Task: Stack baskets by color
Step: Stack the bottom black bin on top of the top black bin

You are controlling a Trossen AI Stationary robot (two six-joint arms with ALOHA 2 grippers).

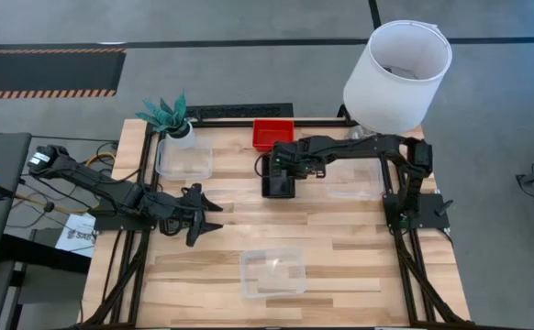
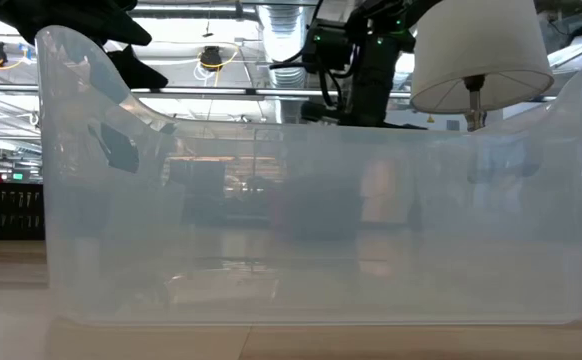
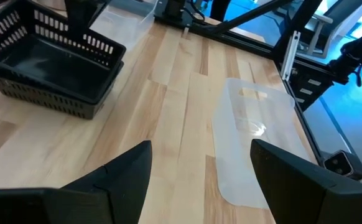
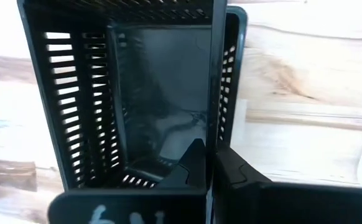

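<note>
The right claw (image 1: 279, 174) sits over the middle of the wooden bench (image 1: 340, 261), its fingers pinched on the side wall of a black basket (image 1: 278, 183). In the right wrist view that black basket (image 4: 137, 93) shows slatted walls and a dark floor, with a second black rim nested just outside it, so it looks like a stack. Just behind it, at the bench's far edge, lies a red basket (image 1: 272, 133). A clear basket (image 1: 184, 158) rests beside the potted plant (image 1: 169, 115) at the far left, another clear one (image 1: 272, 272) lies near the front edge, and a third, faint clear one (image 1: 352, 181) sits under the right arm. The front clear basket (image 2: 311, 230) fills the low view, its walls cloudy. The left claw (image 1: 201, 214) hovers at the left side, fingers spread wide, holding nothing. A white lampshade (image 1: 397, 73) stands at the far right.
</note>
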